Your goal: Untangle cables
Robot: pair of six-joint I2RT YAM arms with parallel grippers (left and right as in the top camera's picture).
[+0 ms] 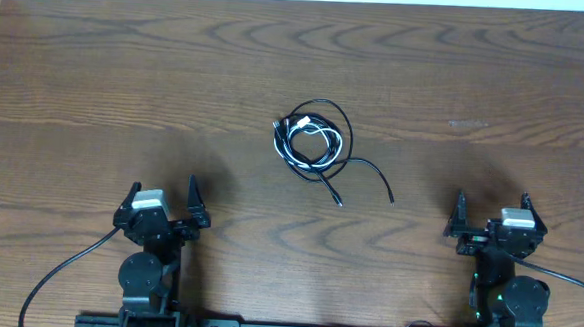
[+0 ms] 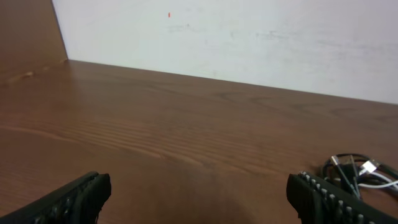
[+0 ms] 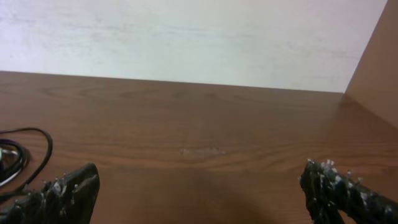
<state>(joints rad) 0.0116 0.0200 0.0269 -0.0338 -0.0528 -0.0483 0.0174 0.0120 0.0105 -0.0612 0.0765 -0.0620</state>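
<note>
The black cable (image 1: 327, 112) and the shorter white cable (image 1: 310, 133) lie coiled together in one tangle at the middle of the table. Two black ends trail toward the front right, one (image 1: 336, 198) and the other (image 1: 390, 197). The tangle shows at the right edge of the left wrist view (image 2: 360, 169) and the left edge of the right wrist view (image 3: 25, 149). My left gripper (image 1: 162, 199) is open and empty at the front left. My right gripper (image 1: 492, 209) is open and empty at the front right. Both are well away from the cables.
The wooden table (image 1: 126, 75) meets a white wall (image 2: 249, 43) at the back. A raised wooden side panel stands at the left (image 2: 28, 37) and another at the right (image 3: 376, 68). Thick black arm wires (image 1: 61, 272) run along the front edge.
</note>
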